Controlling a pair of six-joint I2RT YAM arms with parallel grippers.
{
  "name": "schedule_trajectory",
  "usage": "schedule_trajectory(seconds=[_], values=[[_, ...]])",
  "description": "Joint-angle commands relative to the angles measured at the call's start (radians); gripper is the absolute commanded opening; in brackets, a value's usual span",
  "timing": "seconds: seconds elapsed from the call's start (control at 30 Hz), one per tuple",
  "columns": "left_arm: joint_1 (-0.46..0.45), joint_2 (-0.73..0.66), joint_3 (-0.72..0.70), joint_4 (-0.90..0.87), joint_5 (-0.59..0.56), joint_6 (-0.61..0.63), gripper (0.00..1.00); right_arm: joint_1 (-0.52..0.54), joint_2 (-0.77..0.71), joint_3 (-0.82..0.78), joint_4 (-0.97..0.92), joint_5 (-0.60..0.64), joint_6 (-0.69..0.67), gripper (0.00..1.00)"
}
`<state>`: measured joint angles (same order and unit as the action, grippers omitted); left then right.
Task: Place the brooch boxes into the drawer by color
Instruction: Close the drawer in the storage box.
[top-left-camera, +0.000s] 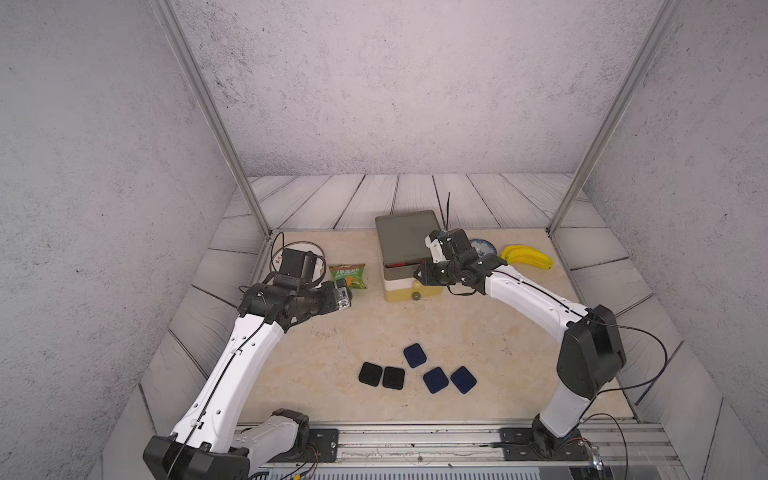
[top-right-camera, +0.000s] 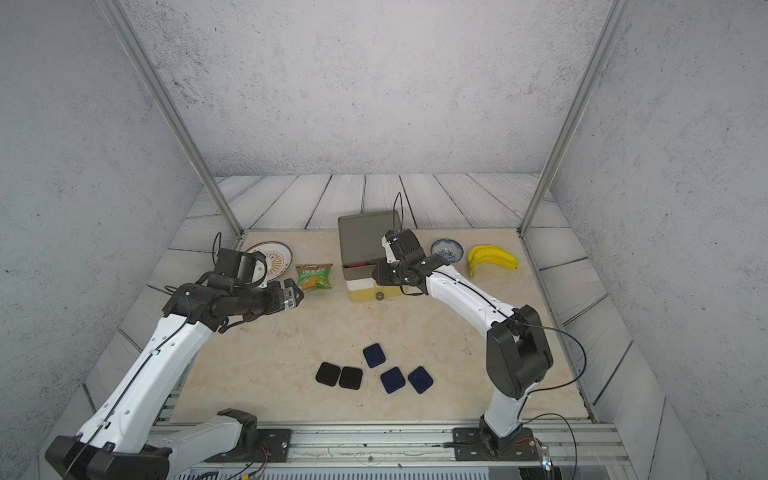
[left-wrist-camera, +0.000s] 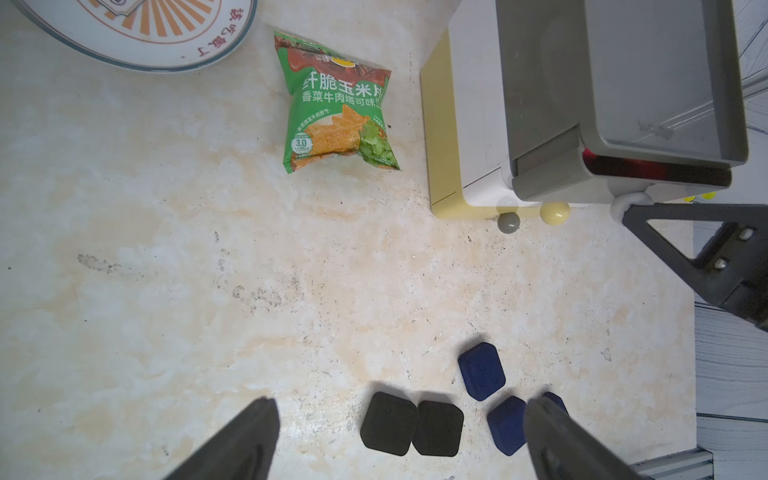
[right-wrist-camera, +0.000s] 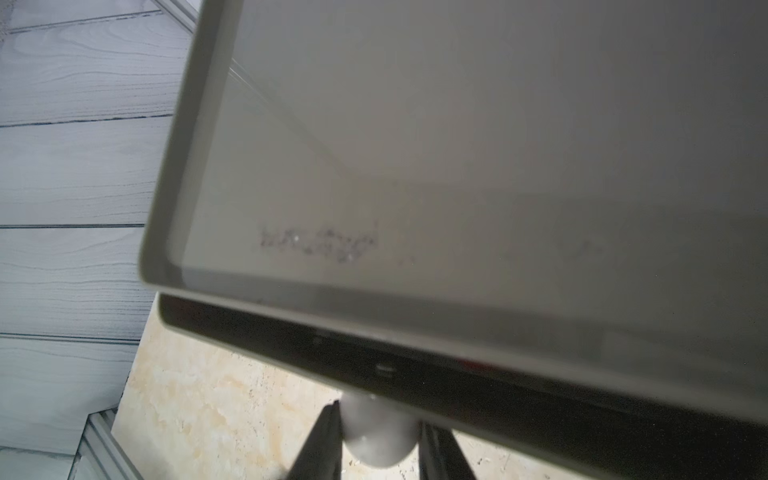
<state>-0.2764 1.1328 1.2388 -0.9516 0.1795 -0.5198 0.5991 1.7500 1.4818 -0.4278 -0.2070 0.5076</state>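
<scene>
The drawer (top-left-camera: 405, 237) chest stands at the back middle, grey over white over yellow. Its top grey drawer (left-wrist-camera: 623, 183) is pulled out slightly, and a strip of red (left-wrist-camera: 648, 168) shows in the gap. My right gripper (right-wrist-camera: 380, 424) is shut on that drawer's pale round knob (right-wrist-camera: 380, 436). Two black brooch boxes (top-left-camera: 370, 374) (top-left-camera: 393, 377) lie side by side at the front, with three navy ones (top-left-camera: 414, 355) (top-left-camera: 435, 380) (top-left-camera: 463, 379) to their right. My left gripper (left-wrist-camera: 401, 401) hangs open and empty high above the table, left of the chest, and one finger hides part of a navy box (left-wrist-camera: 555, 401).
A green snack packet (top-left-camera: 349, 276) lies just left of the chest, and a patterned plate (top-right-camera: 272, 259) sits behind the left wrist. A blue bowl (top-right-camera: 446, 250) and bananas (top-left-camera: 528, 257) are at the back right. Metal frame posts (top-left-camera: 249, 199) stand at the table's back corners.
</scene>
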Motion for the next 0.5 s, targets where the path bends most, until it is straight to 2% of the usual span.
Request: schedule_trajectory(seconds=[0.0,0.17,0.27,0.33,0.47], values=[[0.008,0.000,0.000,-0.014,-0.017,0.013,0.98,0.002,0.028,0.059,0.015,0.013,-0.053,0.15],[0.008,0.018,0.001,-0.014,-0.019,0.013,0.98,0.002,0.049,0.071,0.019,0.045,-0.072,0.20],[0.009,0.022,0.004,-0.011,-0.022,0.014,0.98,0.002,0.049,0.067,0.021,0.061,-0.082,0.30],[0.008,0.028,0.005,-0.007,-0.023,0.014,0.98,0.002,0.048,0.059,0.021,0.066,-0.087,0.41],[0.007,0.048,0.021,-0.018,-0.007,0.014,0.98,0.001,0.040,0.044,0.027,0.081,-0.096,0.51]])
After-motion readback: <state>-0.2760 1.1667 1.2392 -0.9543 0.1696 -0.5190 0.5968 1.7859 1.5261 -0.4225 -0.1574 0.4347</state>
